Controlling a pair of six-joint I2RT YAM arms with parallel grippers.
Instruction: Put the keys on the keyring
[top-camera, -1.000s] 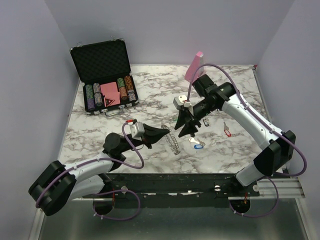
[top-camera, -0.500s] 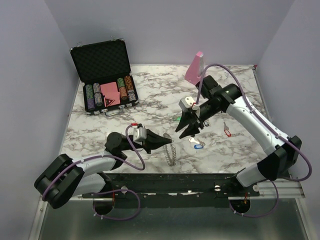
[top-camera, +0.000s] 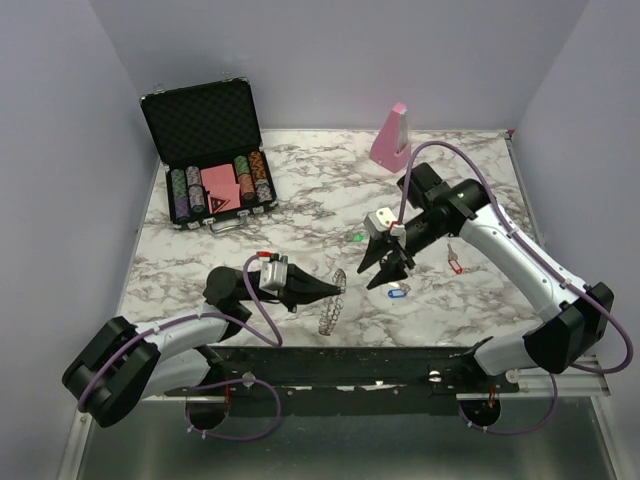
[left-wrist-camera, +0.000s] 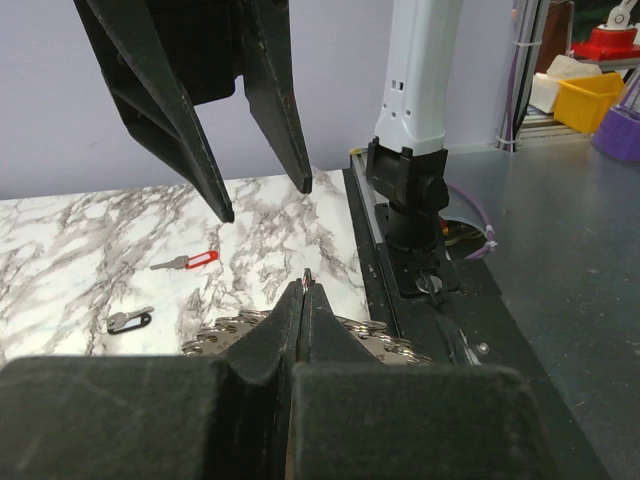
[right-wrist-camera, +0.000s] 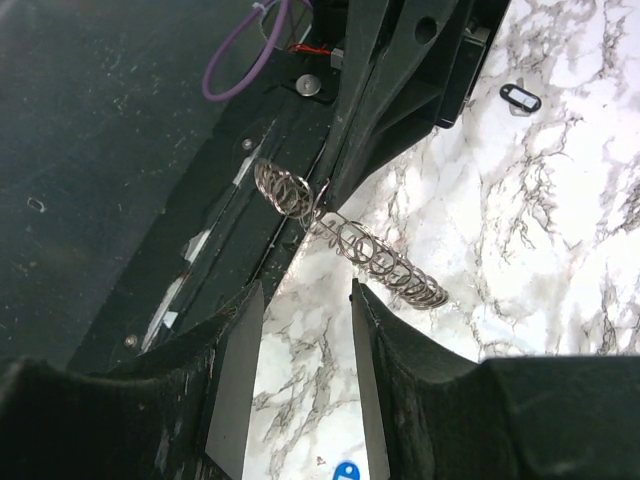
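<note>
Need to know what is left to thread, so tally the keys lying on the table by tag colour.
Red key: 1
Blue key: 1
Green key: 1
Black key: 1
Total: 4

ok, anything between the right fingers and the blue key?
Nothing visible. The right fingers are open high above the table; the keyring, pinched in the left fingers, is off to the side.
</note>
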